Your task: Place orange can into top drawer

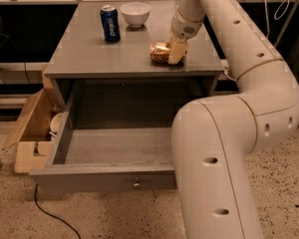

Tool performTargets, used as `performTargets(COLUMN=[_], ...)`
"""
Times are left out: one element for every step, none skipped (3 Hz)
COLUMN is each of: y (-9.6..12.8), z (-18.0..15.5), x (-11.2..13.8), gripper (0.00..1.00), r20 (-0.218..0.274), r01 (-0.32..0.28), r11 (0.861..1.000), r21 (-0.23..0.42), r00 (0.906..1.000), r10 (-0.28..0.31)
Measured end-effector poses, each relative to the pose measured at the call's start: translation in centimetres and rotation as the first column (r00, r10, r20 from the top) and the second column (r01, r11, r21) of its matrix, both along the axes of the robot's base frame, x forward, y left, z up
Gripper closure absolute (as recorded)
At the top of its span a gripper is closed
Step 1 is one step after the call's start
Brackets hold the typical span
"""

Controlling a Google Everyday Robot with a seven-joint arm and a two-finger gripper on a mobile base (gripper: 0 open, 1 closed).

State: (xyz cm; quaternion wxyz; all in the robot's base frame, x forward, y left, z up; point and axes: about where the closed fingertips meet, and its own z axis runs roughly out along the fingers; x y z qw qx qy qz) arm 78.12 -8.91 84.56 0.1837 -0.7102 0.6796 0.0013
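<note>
The orange can (159,53) lies on its side on the grey cabinet top (89,54), near the front right. My gripper (176,51) reaches down from the arm and is right against the can's right side. The top drawer (99,179) is pulled out below the top; its floor (114,146) is bare, and its small knob (136,184) faces me. My arm's thick lower link (214,173) hides the drawer's right part.
A blue can (109,23) and a white bowl (135,13) stand at the back of the cabinet top. An open cardboard box (30,133) sits on the floor to the left of the drawer. A black cable (45,213) runs over the speckled floor.
</note>
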Motion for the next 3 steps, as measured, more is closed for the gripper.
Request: performTargets(y=[0.1, -0.2, 0.2], z=[1.6, 4.3, 6.8], x=[-0.5, -2.6, -6.6], gripper=[0.83, 1.00, 1.00], r20=[0.025, 0.052, 0.040], r01=[0.003, 0.024, 0.075], r11=[1.000, 0.998, 0.987], r21=[0.004, 0.059, 0.145], r00=[0.9997, 0.9983, 0.9958], r10=[-0.003, -0.027, -0.082])
